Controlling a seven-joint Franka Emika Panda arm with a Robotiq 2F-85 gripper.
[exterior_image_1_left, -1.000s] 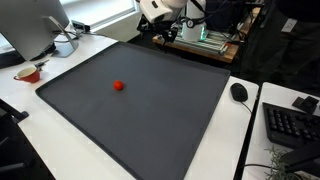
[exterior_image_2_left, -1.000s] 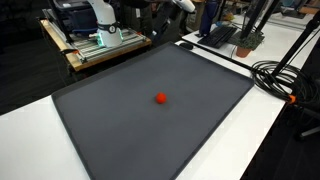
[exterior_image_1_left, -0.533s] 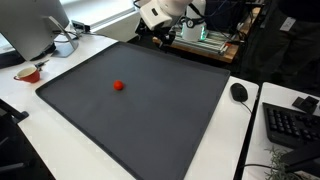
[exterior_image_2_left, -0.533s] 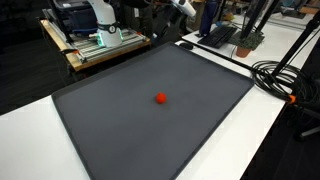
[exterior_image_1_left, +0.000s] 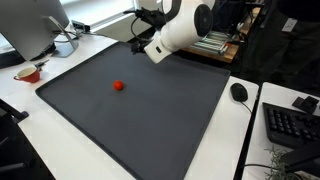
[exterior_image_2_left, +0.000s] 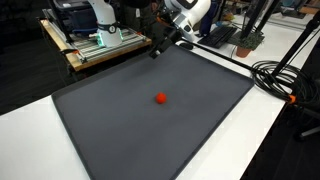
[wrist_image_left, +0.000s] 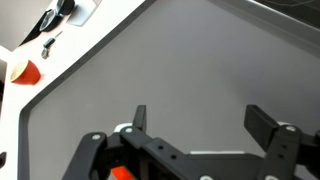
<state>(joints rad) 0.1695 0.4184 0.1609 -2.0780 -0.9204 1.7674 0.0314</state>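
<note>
fingers (wrist_image_left: 262, 122) spread wide open above one edge of the dark surface (exterior_image_1_left: 150, 125). little red ball (exterior_image_1_left: 118, 86) sits near its middle, well apart from them. mouse (exterior_image_1_left: 239, 92) and red cup (exterior_image_1_left: 28, 73) lie beside it.

The ball (exterior_image_1_left: 118, 86) lies on the mat (exterior_image_1_left: 160, 120), well apart from the pincer (exterior_image_1_left: 137, 47).

A white table (exterior_image_1_left: 248, 125) carries a large dark grey rectangular mat (exterior_image_1_left: 140, 120) that covers most of its top. At the far left stands a silver flat monitor (exterior_image_1_left: 30, 25), with a small red cup (exterior_image_1_left: 28, 72) near it. On the right lie a black computer mouse (exterior_image_1_left: 239, 92) and a black keyboard (exterior_image_1_left: 292, 122). In an exterior view, black cables (exterior_image_2_left: 275, 75) cross the table's right edge, and a wooden cart (exterior_image_2_left: 90, 52) stands beyond the far side.
</note>
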